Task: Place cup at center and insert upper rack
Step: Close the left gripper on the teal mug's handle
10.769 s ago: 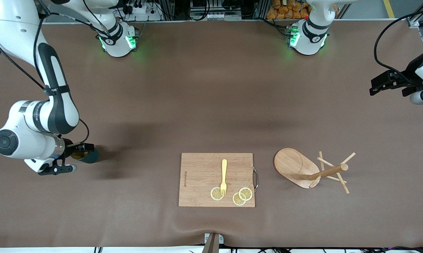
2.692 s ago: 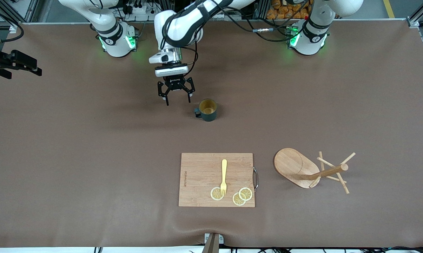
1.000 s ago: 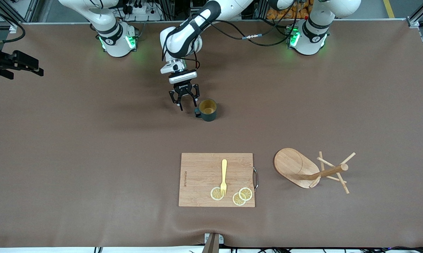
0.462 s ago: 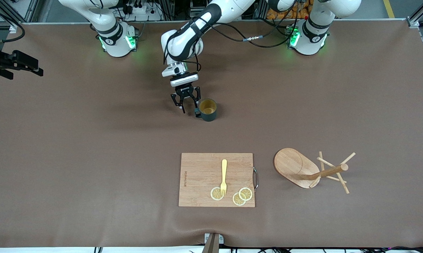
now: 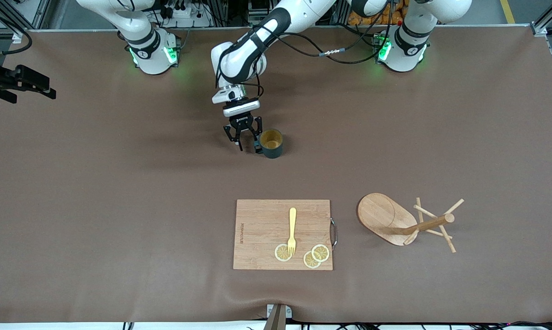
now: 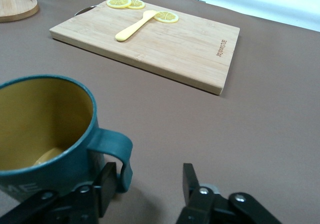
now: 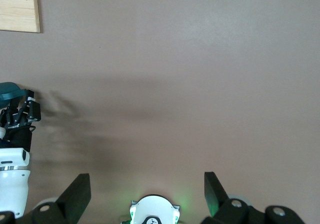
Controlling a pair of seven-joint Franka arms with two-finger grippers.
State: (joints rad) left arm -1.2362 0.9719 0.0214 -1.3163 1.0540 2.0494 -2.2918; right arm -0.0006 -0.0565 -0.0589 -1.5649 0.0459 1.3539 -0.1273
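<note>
The dark teal cup (image 5: 272, 144) stands upright on the mat near the table's middle, mustard-yellow inside (image 6: 45, 129). Its handle (image 6: 119, 154) points toward the right arm's end of the table. My left gripper (image 5: 248, 145) is down at that handle, open (image 6: 148, 176). The handle lies between the fingers; one finger (image 6: 106, 184) is close against it and the other finger (image 6: 189, 180) stands apart. The upper rack (image 5: 395, 220), a wooden mug tree, stands upright nearer the front camera. My right gripper (image 5: 28, 87) waits open (image 7: 146, 181) over the right arm's end of the table.
A wooden cutting board (image 5: 262, 224) with a yellow fork (image 5: 292, 229) and lemon slices (image 5: 313, 256) lies nearer the front camera than the cup, beside the rack's oval base (image 5: 379, 213). Brown mat surrounds everything.
My left gripper has come down beside the cup until its fingers straddle the handle, and they have narrowed. The cup is now nearer the table's middle and the right arm has risen; the rack has not moved.
</note>
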